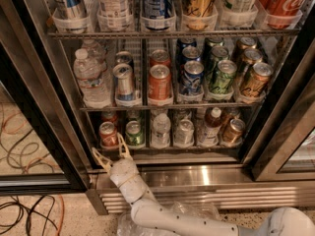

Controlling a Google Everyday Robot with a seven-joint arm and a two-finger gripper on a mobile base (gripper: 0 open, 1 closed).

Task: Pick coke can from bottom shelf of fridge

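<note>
- While I am only at the approach step, with nothing picked yet, loose cables lie on the floor at far left, well apart from my arm.
- My gripper is low at the left end of the fridge, just in front of the bottom shelf and a little under its rail. Its fingers are spread wide in a V and hold nothing.
- The coke can stands upright at the front of the shelf's leftmost lane, just above and behind my fingertips. I cannot tell whether either finger touches the rail.
- I judge the next move to be a short rise and push forward, so that one finger passes each side of the red can, and only then a squeeze.
- The green can stands just beside it on the right, so my right finger has a narrow gap to enter and could nudge that can.
- Further right stand a clear bottle, a silver can and a brown can; none lies in my path.
</note>
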